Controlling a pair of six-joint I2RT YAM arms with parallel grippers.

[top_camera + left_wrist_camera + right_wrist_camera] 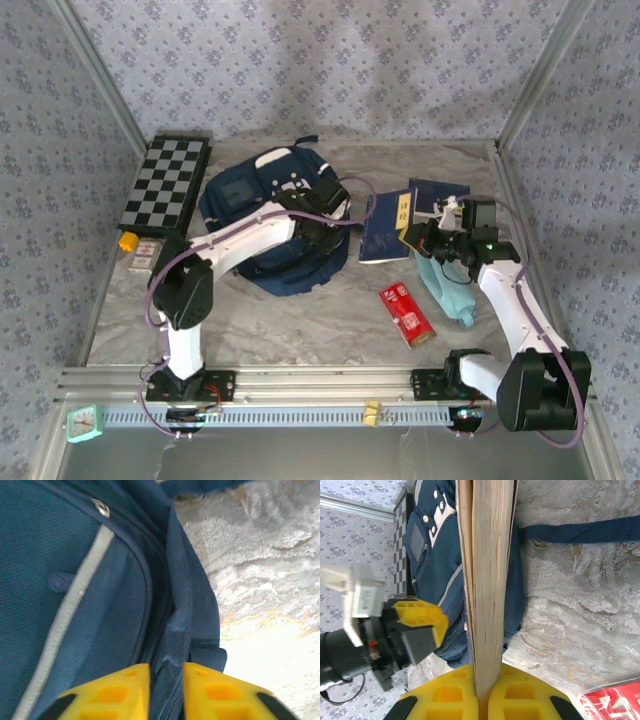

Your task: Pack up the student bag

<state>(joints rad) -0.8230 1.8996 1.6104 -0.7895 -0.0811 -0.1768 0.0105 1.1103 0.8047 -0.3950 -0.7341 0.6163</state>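
Top cam: one big navy fabric backpack (240,195) sits back-left on the table, with two flat navy booklets (385,228) beside it; their yellow lettering is unreadable.

Left wrist: left gripper (166,672) is slightly parted astride the backpack's zip fold, can't tell if it's pinching.

Right wrist: right gripper (481,680) is clamped on one booklet (487,580), edge-on.

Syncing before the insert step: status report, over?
Left fingers straddle student bag zipper edge, grip unclear. Right fingers shut on booklet, held edge-on beside bag. Left arm over bag, may block booklet's way in.

You have bare surface (300,320) in front of the student bag (240,195); the red packet (408,313) and booklets (380,238) crowd its right.
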